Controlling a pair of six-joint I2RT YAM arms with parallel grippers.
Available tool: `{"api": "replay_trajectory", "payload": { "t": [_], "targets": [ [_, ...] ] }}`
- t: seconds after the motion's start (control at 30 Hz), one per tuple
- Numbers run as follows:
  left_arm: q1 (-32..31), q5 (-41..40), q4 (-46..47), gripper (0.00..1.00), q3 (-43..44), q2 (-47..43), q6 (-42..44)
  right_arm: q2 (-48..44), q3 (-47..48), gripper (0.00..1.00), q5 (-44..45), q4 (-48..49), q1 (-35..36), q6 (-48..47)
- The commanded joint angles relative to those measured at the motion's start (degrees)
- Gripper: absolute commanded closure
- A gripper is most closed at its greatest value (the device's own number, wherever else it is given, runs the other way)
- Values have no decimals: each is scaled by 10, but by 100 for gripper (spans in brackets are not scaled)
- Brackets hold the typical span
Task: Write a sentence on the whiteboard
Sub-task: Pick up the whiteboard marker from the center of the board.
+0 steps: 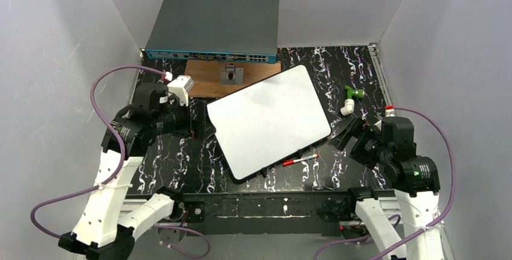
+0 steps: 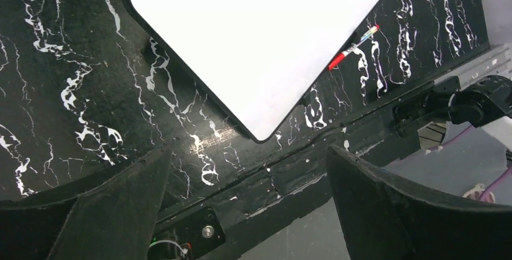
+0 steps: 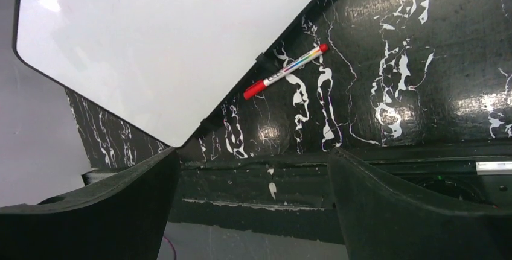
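The whiteboard (image 1: 268,121) lies blank and tilted in the middle of the black marbled table. It also shows in the left wrist view (image 2: 259,37) and the right wrist view (image 3: 157,43). A red-capped marker (image 1: 300,160) lies on the table by the board's near right edge, and both wrist views show it, the left (image 2: 353,47) and the right (image 3: 286,71). My left gripper (image 1: 196,121) is open and empty, just left of the board (image 2: 249,151). My right gripper (image 1: 341,134) is open and empty, right of the board and marker (image 3: 253,151).
A grey network switch (image 1: 214,28) stands at the back. A brown wooden plate (image 1: 208,82) with a small grey object (image 1: 230,76) lies in front of it. A green and white fitting (image 1: 350,98) lies right of the board. Grey walls enclose the table.
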Motion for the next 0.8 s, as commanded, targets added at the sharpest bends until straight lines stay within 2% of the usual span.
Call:
{"api": "replay_trajectory", "payload": {
  "t": [0.0, 0.1, 0.13, 0.2, 0.4, 0.57, 0.67, 0.77],
  "targets": [
    [-11, 20, -19, 1, 32, -3, 9, 1, -3, 2, -24, -3, 2, -16],
    [-21, 17, -34, 2, 40, -2, 12, 7, 3, 2, -7, -20, 2, -24],
    [-28, 21, -39, 7, 42, 2, 16, 10, 2, 2, -5, -24, 2, -30],
    [-52, 19, -55, 10, 50, 14, 20, 24, -6, 2, -7, -34, 2, -30],
    [-172, -56, -67, 10, 71, 45, -2, 70, -32, 7, -65, -7, 7, -41],
    [-292, -139, -67, 11, 96, 88, -29, 111, -38, 7, -54, 1, 22, -72],
    [-351, -173, -57, 12, 101, 118, -40, 135, -49, 8, -40, 23, 35, -49],
    [-392, -186, -43, 13, 101, 142, -45, 166, -61, 9, -22, 17, 35, 14]
  ]
}}
